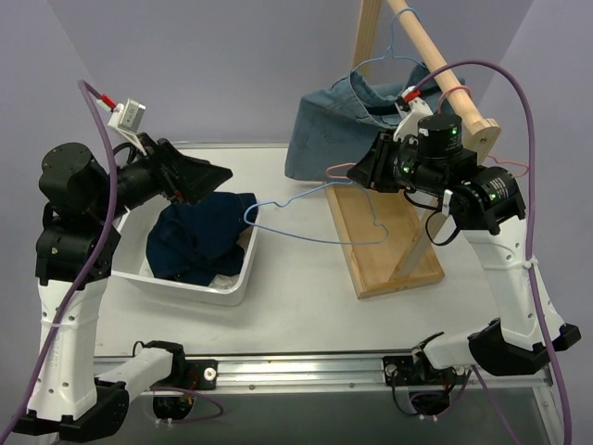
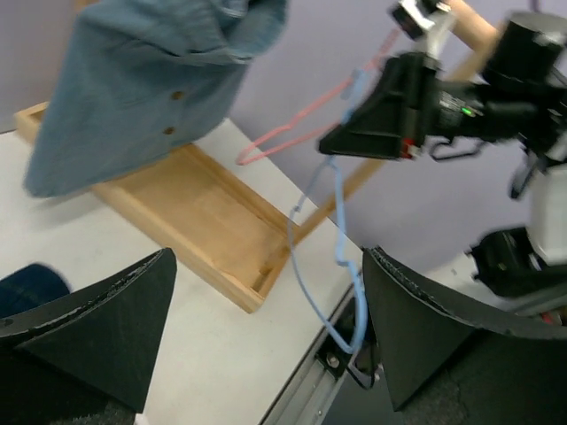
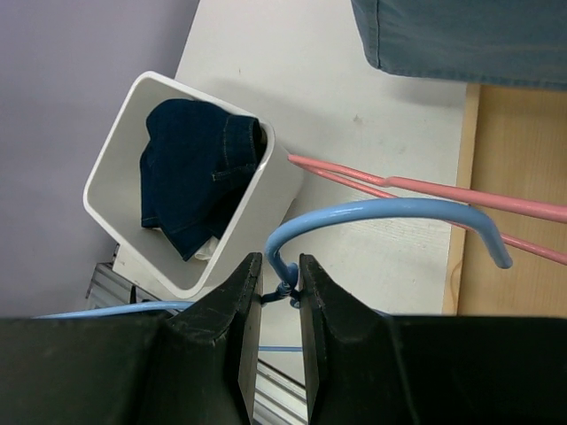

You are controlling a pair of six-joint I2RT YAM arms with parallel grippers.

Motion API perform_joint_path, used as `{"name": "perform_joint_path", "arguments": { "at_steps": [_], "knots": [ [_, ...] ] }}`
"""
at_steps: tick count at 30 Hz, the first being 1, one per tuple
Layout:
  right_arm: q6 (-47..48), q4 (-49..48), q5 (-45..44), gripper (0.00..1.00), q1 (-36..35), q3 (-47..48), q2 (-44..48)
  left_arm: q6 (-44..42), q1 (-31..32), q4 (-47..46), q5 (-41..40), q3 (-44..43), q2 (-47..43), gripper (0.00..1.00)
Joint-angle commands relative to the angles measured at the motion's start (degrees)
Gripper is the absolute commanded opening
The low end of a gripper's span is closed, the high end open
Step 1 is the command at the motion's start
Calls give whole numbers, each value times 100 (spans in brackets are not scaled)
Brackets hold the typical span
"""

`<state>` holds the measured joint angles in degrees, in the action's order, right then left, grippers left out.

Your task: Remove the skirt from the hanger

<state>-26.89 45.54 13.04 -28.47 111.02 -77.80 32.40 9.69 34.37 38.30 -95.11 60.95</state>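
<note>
The skirt is hard to pick out: the dark denim garment (image 1: 199,236) in the white bin (image 1: 185,290) on the left of the table (image 1: 296,306) could be it, but I cannot tell for sure. The pink hanger (image 3: 443,189) is on the far right, over the wooden base (image 1: 371,269) of the clothes rack, and its wires are bare. What carries the hanger is the wooden rail, above the right arm. If that garment is the skirt, it should handle as thick, fairly heavy cloth that bunches in bulky folds. A stitched seam is the firmest place to pinch, rather than the loose folds. The pink hanger is thin wire, light, springy and smooth, so a grip at the neck just under the hook would be the steadiest. The right gripper (image 3: 279,266), just beside the pink wires, has its fingers pressed together on the twisted neck of a light-blue hanger (image 3: 381,208), which reaches out left toward the bin. The left gripper (image 2: 267,252) hangs above the bin with its fingers spread wide and nothing between them. A light-blue shirt (image 1: 334,120) hangs at the far side from the wooden rail (image 1: 445,69).
</note>
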Motion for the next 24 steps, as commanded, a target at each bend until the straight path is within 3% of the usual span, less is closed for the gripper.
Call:
{"name": "perform_joint_path", "arguments": {
  "at_steps": [1,8,11,19,24],
  "knots": [
    [70,104,-223,0,34,25,-42,-313,313,-808,1354,-288,57,94],
    [62,78,-205,0,34,16,-25,-646,892,-494,1979,-174,84,93],
    [70,43,-205,0,34,-37,-7,-910,1218,-107,1821,-262,154,87],
    [53,8,-117,0,34,33,-25,-1719,1966,1132,952,-737,558,87],
    [9,34,-108,0,34,130,-7,-1913,2212,1370,731,-834,734,87]
  ]
}}
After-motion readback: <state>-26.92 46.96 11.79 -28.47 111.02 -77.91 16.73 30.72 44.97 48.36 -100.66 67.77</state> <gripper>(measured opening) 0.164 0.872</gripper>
